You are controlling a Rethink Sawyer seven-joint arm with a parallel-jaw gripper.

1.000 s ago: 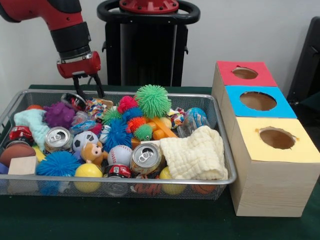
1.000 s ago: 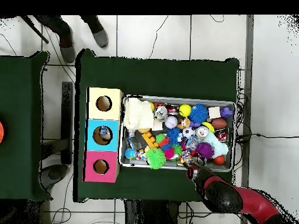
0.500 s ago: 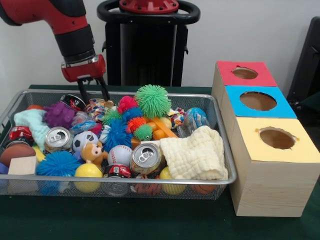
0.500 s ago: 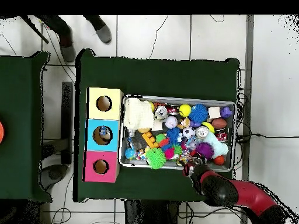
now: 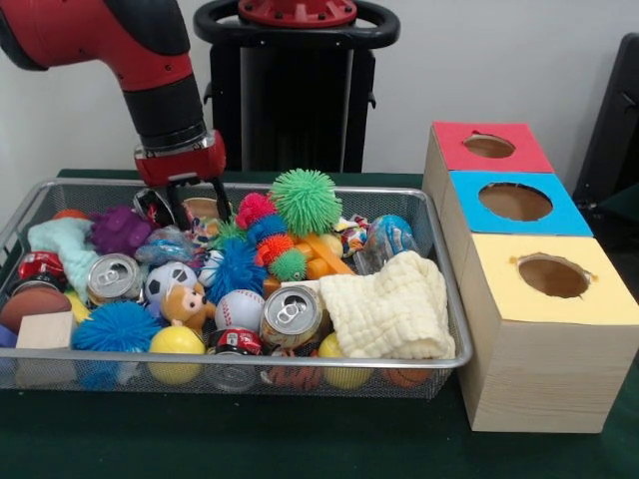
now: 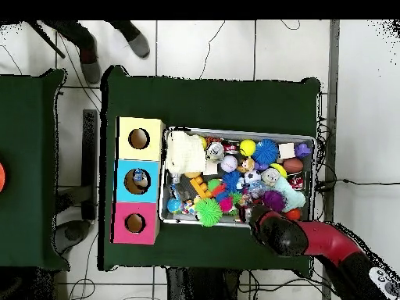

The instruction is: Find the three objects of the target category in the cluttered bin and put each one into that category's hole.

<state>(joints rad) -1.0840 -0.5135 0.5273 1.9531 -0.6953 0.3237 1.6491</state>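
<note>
A wire mesh bin (image 5: 451, 329) holds a heap of toys: a green spiky ball (image 5: 306, 200), blue spiky balls (image 5: 117, 326), several drink cans (image 5: 293, 314), a baseball (image 5: 240, 309), a soccer ball (image 5: 168, 279), a purple toy (image 5: 120, 230) and a white cloth (image 5: 391, 309). My gripper (image 5: 198, 206) is open and hangs low over the bin's back row, left of the green spiky ball, its fingers astride a tan item. In the overhead view the red arm (image 6: 301, 238) hides the gripper at the bin's (image 6: 238, 131) lower edge.
Right of the bin stands a wooden box with a red hole (image 5: 489, 146), a blue hole (image 5: 515, 202) and a yellow hole (image 5: 553, 275). A wooden block (image 5: 45, 329) and a yellow ball (image 5: 176, 341) lie at the bin's front left. A person's feet (image 6: 90, 47) show beyond the table.
The gripper has moved right and toward the front, from behind the bin's back rim to low over the back-row toys. It has stayed open and a few toys near it have shifted.
</note>
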